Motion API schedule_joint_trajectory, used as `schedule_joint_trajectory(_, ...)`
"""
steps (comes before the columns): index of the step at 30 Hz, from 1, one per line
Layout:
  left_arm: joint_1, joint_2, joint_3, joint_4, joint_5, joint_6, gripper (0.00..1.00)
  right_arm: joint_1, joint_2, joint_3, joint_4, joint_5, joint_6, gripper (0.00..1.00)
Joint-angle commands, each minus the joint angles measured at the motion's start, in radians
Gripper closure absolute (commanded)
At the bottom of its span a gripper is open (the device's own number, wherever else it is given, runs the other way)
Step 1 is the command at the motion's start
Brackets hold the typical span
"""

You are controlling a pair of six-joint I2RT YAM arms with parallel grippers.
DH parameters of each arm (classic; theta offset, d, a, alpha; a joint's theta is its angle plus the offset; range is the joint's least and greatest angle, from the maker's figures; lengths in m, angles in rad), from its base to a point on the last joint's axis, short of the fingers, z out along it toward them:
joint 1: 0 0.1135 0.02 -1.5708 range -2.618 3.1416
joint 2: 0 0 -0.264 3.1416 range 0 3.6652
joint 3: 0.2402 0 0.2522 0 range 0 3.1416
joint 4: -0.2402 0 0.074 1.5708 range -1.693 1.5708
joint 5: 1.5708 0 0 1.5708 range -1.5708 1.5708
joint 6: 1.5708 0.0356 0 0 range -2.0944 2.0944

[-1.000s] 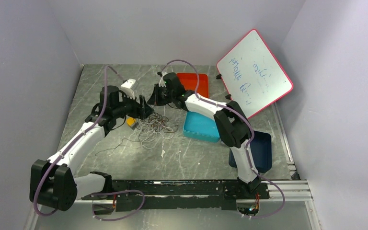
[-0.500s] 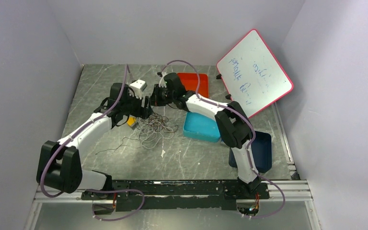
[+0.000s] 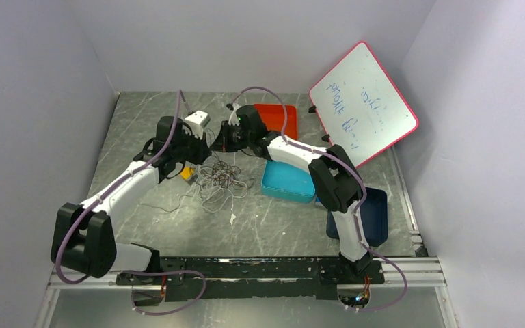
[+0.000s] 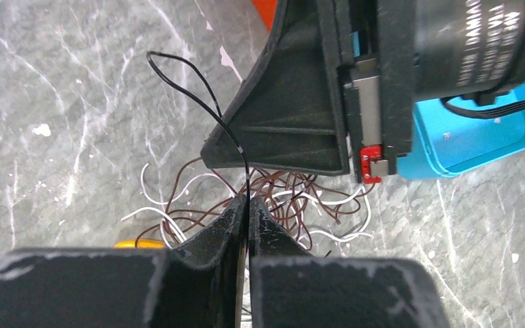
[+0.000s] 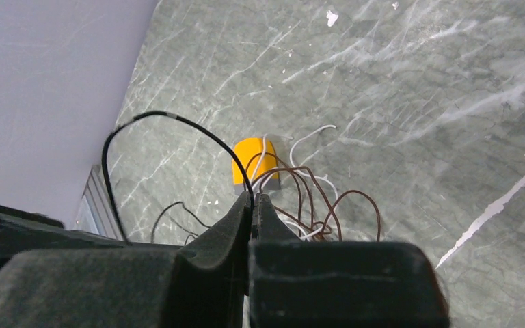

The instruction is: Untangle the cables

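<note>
L fingers [image 4: 245,208], clenched on a thin black cable [image 4: 205,102], hover above the table [image 3: 130,123] at centre-left. Beneath them the cables [image 3: 219,181], loose white, brown & black loops, lie tangled mid-table, with a yellow block [image 3: 187,173] at the pile's left edge. R fingers [image 5: 251,205], tip to tip with the L pair, are clenched on the black cable too. Further right: teal tray [image 3: 287,181] just beside the pile, red tray [image 3: 277,116] behind it, dark-blue bin [image 3: 376,215] nearer the front, whiteboard [image 3: 362,102] leaning at the back-right.

table [image 3: 280,229]: grey marbled | holds: cables [image 3: 219,181], yellow block [image 3: 187,173], red tray [image 3: 284,116], cyan tray [image 3: 287,183], navy tray [image 3: 376,215]
</note>
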State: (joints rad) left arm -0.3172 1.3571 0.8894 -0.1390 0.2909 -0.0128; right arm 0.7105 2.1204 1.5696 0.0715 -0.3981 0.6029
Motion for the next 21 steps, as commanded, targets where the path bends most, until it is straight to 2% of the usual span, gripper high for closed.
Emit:
schedule_joint_trajectory(1, -0.006, -0.077, 0.026, 0.01, 0.008, -0.003, 0.93, -0.014, -0.052, -0.037, 0.041, 0.006, 0.007, 1.0)
schedule_joint_trajectory(6, -0.006, -0.162, 0.039, -0.038, 0.002, -0.011, 0.93, -0.021, -0.07, -0.082, 0.068, 0.02, -0.012, 0.98)
schedule_joint_trajectory(11, -0.006, -0.224, 0.068, -0.067, 0.006, -0.034, 0.93, -0.021, -0.073, -0.12, 0.131, -0.002, -0.041, 0.8)
schedule_joint_trajectory(15, -0.006, -0.237, 0.138, -0.092, 0.042, -0.051, 0.93, -0.018, -0.06, -0.131, 0.191, -0.02, -0.062, 0.71)
schedule_joint_trajectory(21, -0.005, -0.242, 0.261, -0.147, 0.043, -0.056, 0.93, -0.003, -0.034, -0.137, 0.238, -0.041, -0.094, 0.69)
